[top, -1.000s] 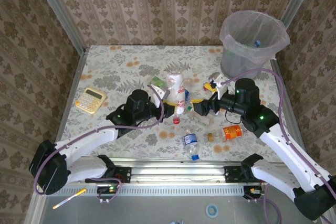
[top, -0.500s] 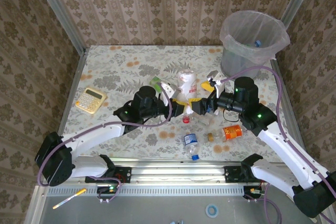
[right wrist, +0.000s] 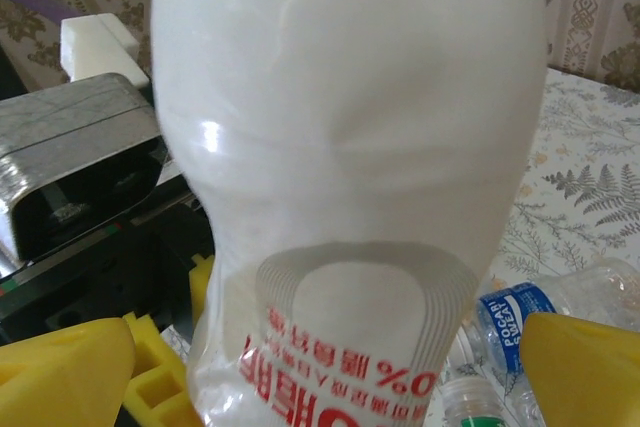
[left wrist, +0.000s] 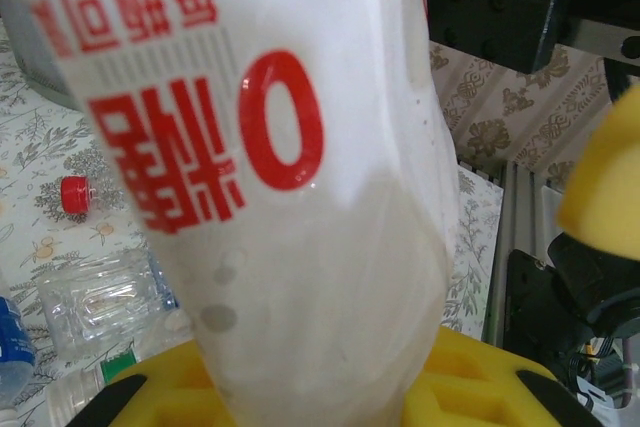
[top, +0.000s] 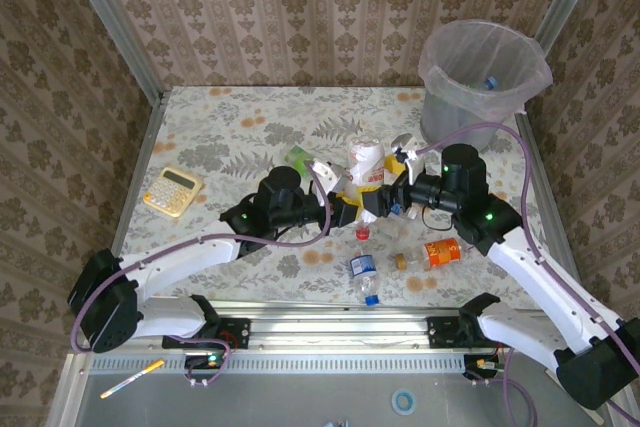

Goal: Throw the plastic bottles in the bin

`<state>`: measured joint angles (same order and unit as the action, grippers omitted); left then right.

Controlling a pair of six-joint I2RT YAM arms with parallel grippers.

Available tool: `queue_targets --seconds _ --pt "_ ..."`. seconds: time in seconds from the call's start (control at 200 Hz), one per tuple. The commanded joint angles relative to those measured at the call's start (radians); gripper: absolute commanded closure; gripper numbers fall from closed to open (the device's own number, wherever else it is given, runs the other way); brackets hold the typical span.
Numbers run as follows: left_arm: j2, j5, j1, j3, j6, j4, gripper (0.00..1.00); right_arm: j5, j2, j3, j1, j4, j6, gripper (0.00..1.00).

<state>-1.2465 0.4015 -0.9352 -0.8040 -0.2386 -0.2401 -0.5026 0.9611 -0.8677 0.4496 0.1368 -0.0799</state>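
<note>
You cannot see either end of the white bottle [left wrist: 300, 207] in the wrist views; both crop it at top and bottom. From above, the fingertips of the left gripper [top: 347, 209] and right gripper [top: 386, 203] are close together. The blue-capped item [top: 490, 82] in the bin [top: 440, 122] is too tiny to identify.

We see brown damask wallpaper [top: 330, 7] from nine round to three o'clock, a floral-patterned table [top: 240, 117] centrally, a metal rail [top: 320, 309] at six.
</note>
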Motion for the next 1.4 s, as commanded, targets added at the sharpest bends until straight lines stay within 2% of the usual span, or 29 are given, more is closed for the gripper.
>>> queue_targets --seconds 0.0,0.225,0.46,0.765,1.14,1.195,1.255,1.395 --pt "-0.005 0.031 -0.011 -0.033 0.003 -0.049 0.75 -0.014 0.008 -0.017 -0.002 -0.047 -0.011 0.01" --pt "-0.014 0.034 -0.021 -0.033 0.001 -0.064 0.75 -0.027 0.021 -0.019 -0.004 -0.063 -0.024 0.08" --pt "-0.020 0.050 -0.022 -0.032 0.000 -0.075 0.75 -0.030 0.021 -0.016 -0.006 -0.072 -0.031 0.24" --pt "-0.042 0.097 -0.021 -0.039 -0.015 -0.097 0.75 -0.036 0.024 -0.011 -0.008 -0.079 -0.034 0.38" --pt "-0.051 0.118 -0.014 -0.036 -0.025 -0.118 0.71 -0.049 0.015 -0.009 -0.012 -0.065 -0.030 0.78" --pt "-0.053 0.115 -0.012 -0.034 -0.031 -0.118 0.68 -0.045 0.010 -0.009 -0.012 -0.064 -0.029 0.82" --pt "-0.052 0.109 -0.008 -0.033 -0.036 -0.117 0.58 -0.043 0.006 -0.008 -0.012 -0.063 -0.027 0.85" --pt "-0.047 0.088 0.002 -0.029 -0.050 -0.108 0.13 -0.022 -0.004 -0.005 -0.014 -0.060 -0.025 0.85"
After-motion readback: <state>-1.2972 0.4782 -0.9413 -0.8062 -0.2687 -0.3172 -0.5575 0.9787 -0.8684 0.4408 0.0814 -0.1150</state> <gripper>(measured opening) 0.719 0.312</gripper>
